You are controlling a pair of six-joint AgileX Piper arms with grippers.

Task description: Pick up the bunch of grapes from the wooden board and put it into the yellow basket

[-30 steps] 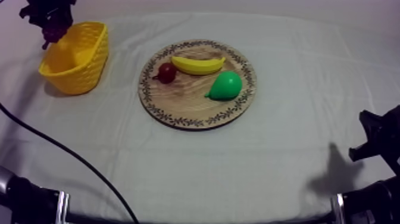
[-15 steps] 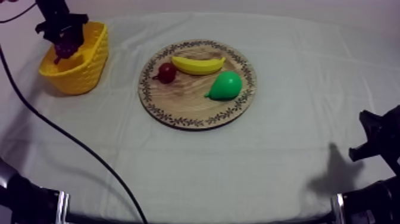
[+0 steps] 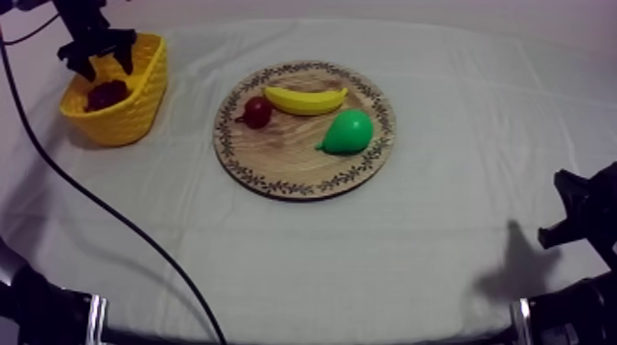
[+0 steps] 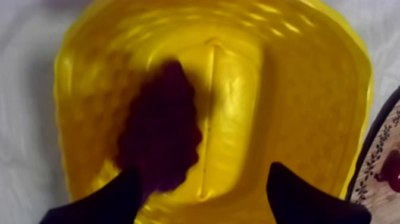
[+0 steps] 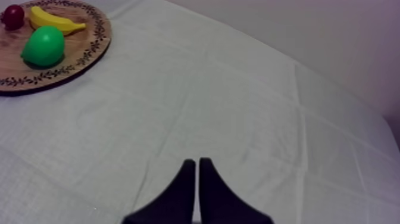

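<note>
The dark purple bunch of grapes (image 3: 106,94) (image 4: 159,128) lies inside the yellow basket (image 3: 138,101) (image 4: 286,89) at the table's far left. My left gripper (image 3: 98,58) (image 4: 202,190) hangs open just above the basket, its two fingers apart with the grapes loose below them. On the round wooden board (image 3: 285,161) (image 5: 77,59) rest a banana (image 3: 305,99), a green pear (image 3: 347,132) and a small red fruit (image 3: 257,112). My right gripper (image 5: 195,190) sits low at the table's near right, its fingers together as a narrow wedge on nothing.
Open cloth (image 3: 303,257) stretches between the board and the table's front edge. The right arm (image 3: 583,220) rests at the near right edge.
My left gripper carried the grapes over the basket, then opened. The grapes dropped into the basket. The right arm has not moved.
</note>
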